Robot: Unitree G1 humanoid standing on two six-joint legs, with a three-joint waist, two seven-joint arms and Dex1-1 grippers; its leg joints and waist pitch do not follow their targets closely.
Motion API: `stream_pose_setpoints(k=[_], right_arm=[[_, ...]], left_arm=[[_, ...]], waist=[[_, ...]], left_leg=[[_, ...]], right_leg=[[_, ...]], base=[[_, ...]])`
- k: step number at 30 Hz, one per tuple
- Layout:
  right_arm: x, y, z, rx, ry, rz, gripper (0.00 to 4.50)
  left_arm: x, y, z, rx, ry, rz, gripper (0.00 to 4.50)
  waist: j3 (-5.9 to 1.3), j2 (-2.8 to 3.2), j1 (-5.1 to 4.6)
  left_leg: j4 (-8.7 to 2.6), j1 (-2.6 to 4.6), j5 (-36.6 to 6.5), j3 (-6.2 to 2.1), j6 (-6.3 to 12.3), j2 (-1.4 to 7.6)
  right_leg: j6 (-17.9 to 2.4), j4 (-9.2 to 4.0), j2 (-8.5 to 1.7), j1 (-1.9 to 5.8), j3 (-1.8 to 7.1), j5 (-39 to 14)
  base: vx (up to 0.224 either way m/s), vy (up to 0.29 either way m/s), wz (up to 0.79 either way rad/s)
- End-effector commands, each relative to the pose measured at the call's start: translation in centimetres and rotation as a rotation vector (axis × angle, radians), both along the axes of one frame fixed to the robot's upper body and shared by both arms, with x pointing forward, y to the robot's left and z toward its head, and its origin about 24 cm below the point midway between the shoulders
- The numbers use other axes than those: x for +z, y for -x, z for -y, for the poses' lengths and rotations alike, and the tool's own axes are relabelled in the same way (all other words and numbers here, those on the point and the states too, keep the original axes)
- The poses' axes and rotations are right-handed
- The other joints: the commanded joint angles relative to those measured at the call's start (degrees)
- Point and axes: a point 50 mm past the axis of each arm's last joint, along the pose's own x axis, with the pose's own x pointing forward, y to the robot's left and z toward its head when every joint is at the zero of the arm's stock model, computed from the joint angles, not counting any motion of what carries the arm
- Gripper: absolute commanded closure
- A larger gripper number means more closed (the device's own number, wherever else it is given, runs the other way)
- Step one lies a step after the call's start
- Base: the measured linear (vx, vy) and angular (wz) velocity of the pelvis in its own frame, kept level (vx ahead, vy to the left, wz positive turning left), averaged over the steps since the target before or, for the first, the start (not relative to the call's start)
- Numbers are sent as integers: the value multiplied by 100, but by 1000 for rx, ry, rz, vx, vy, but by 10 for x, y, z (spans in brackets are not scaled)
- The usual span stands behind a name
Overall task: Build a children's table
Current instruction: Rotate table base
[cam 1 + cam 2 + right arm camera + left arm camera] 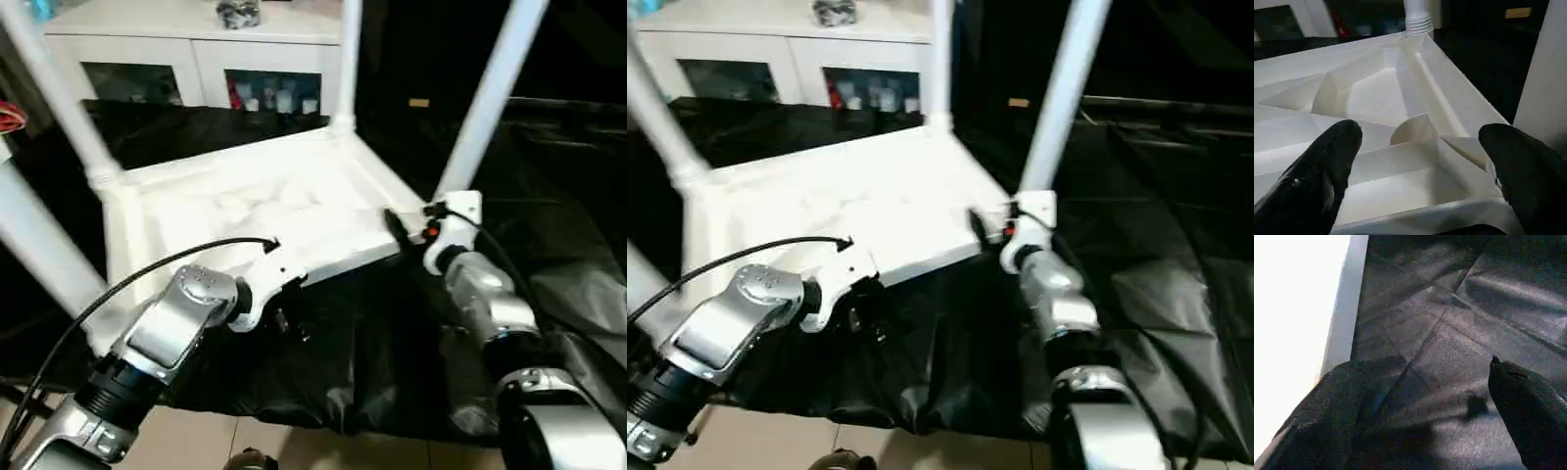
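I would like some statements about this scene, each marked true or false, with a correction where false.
1. The table top lies upside down on the black cloth. True.
2. All four legs lie loose on the cloth. False: four legs stand up from the corners, such as the leg by the right pincer.
3. The left pincer holds a leg. False: it is open over the cloth, holding nothing.
4. The right pincer is open, facing the ribbed underside. True.
5. A white cabinet stands behind the table. True.
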Motion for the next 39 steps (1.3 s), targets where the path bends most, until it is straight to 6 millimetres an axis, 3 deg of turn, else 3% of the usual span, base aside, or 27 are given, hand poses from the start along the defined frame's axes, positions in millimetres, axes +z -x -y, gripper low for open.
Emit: stream_pose_setpoints(k=[1,7,11,15,24,28,35,39], right_arm=[[11,-2,19,-52,8,46,0],[11,3,0,140,31,75,0],[17,-1,-18,216,19,108,0],[24,-13,-22,156,6,120,0],[40,-33,-22,-48,-30,105,0],[43,-39,-12,-251,-54,58,0],[46,-40,15,-486,-105,23,0],[49,-38,31,-553,-81,42,0]], left_arm=[[-1,-3,-10,53,-18,14,3],[3,0,-8,69,37,13,3],[7,3,-7,92,76,5,3],[10,4,-10,144,70,15,3],[16,17,-11,211,72,8,3],[12,19,-12,229,49,9,3],[10,15,-15,275,2,48,3],[13,9,-20,311,0,76,3]], waist=[[-392,-72,-45],[-414,-102,-75],[-364,-129,-135],[-316,-128,-185],[-210,-151,-196],[-187,-151,-198],[-172,-163,-97],[-199,-167,-84]], left_leg=[[-445,199,-1606,-141,-156,277],[-391,118,-995,-132,144,264],[-402,100,-1005,-133,239,276],[-435,145,-1304,-139,103,299],[-477,151,-1603,-142,-53,285],[-488,170,-1657,-142,-151,289],[-487,219,-1792,-114,-256,278],[-477,180,-1639,-119,-262,266]], right_leg=[[-1040,-439,-313,141,229,-1637],[-1190,-358,-302,193,214,-989],[-1307,-372,-308,180,212,-1033],[-1358,-393,-300,147,214,-1318],[-1266,-392,-273,108,216,-1380],[-1220,-386,-268,81,224,-1324],[-1045,-383,-250,39,238,-1221],[-1015,-352,-251,80,234,-1052]], base=[[0,0,0],[0,0,0],[0,0,0],[0,0,0],[0,0,0],[0,0,0],[0,0,0],[0,0,0]])
